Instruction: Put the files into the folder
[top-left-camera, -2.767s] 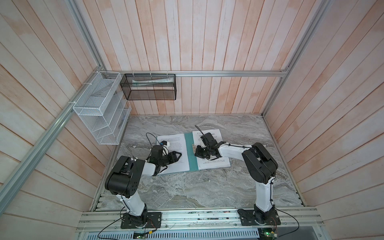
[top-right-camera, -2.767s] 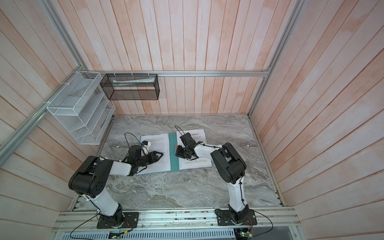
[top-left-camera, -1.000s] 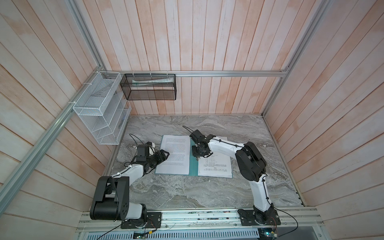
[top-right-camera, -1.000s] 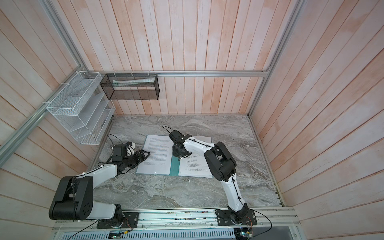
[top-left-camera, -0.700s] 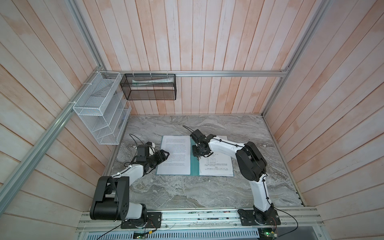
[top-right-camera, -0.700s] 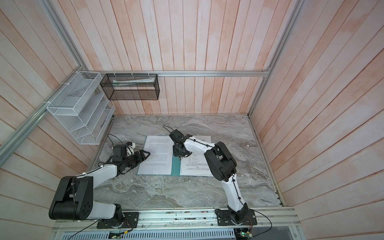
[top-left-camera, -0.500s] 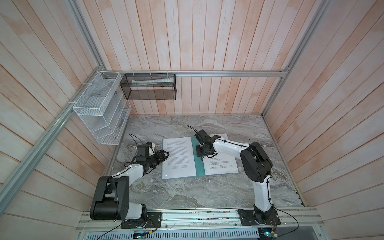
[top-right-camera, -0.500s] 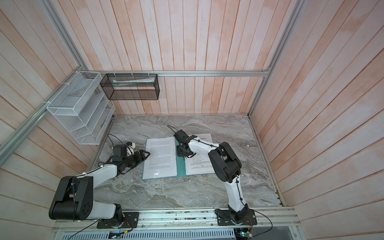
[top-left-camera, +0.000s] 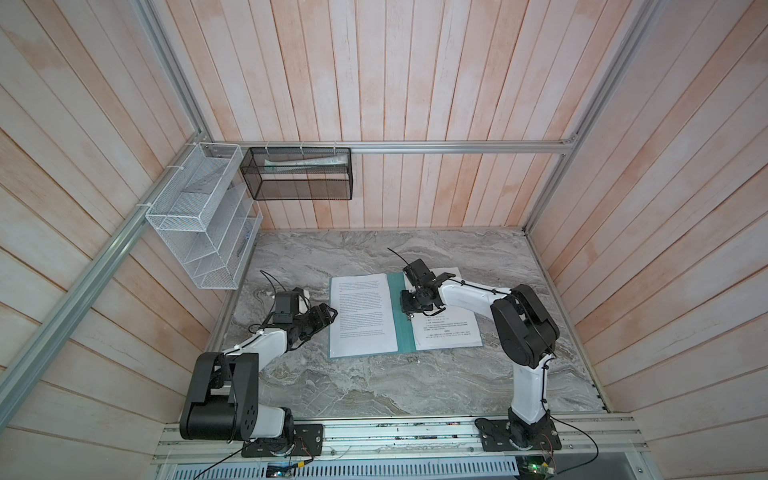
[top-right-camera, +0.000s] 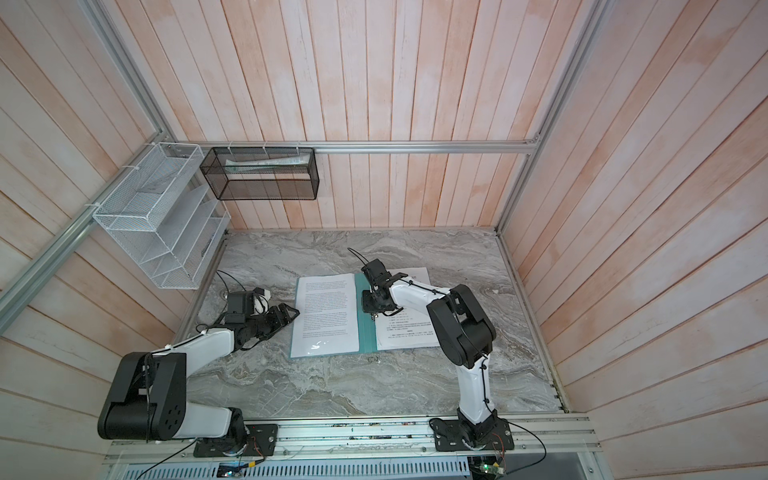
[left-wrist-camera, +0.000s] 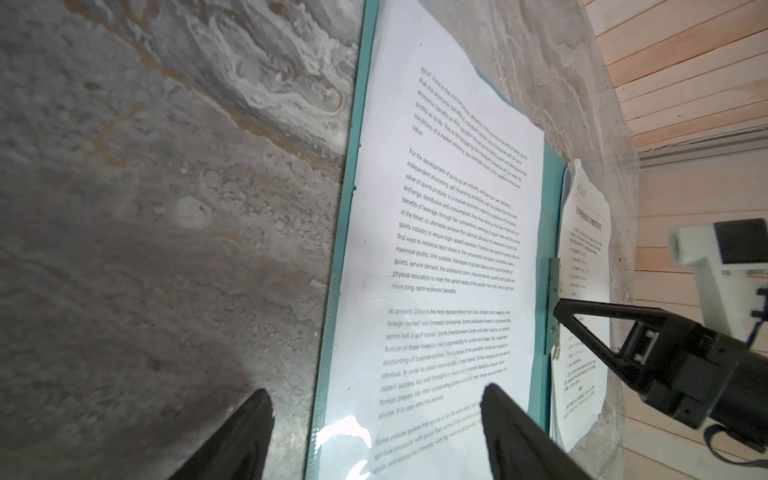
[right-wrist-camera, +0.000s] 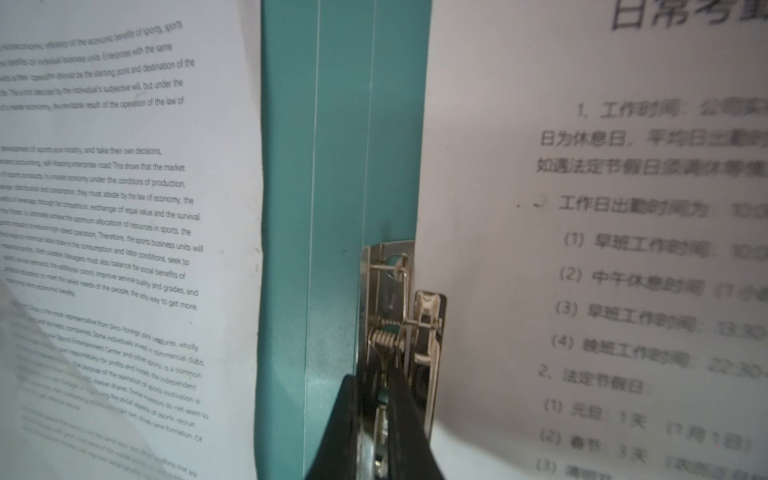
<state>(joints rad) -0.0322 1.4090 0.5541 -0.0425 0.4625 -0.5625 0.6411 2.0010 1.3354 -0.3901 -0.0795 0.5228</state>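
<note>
The thin teal-green rectangular card folder (top-left-camera: 402, 336) (top-right-camera: 366, 336) (right-wrist-camera: 332, 166) lies opened flat near the middle of the grey marbled bench (top-left-camera: 374, 386). Its smooth matte spine is scored by two fine parallel creases. On its left cover rests a white paper sheet of dense English text (top-left-camera: 361, 316) (top-right-camera: 324, 320) (left-wrist-camera: 449, 249), leaving only a narrow teal border. A glossy glare lies across the sheet's near end, and a clear film edge shows beside it in the left wrist view. On the right cover lies a white paper sheet headed with a small logo (top-left-camera: 446, 332) (top-right-camera: 409, 328) (left-wrist-camera: 586, 232), slightly wavy along its edges.

Just right of the spine, at that sheet's inner edge, sits the silver metal clip (right-wrist-camera: 399, 311) (left-wrist-camera: 554, 307), a shiny stamped plate with a coiled spring. The right pincer (top-left-camera: 409, 315) (top-right-camera: 372, 313) (right-wrist-camera: 380, 386) points down at it, its tapered black fingers pressed together on the clip's thin lever.

The left pincer (top-left-camera: 328, 316) (top-right-camera: 291, 316) (left-wrist-camera: 376, 392) lies low by the folder's outer left edge, fingers wide apart and holding nothing.

On the pale wooden plank walls hang a white wire mesh rack (top-left-camera: 199, 216) and a black mesh basket (top-left-camera: 299, 187) that holds a rolled white paper (top-left-camera: 303, 164).
</note>
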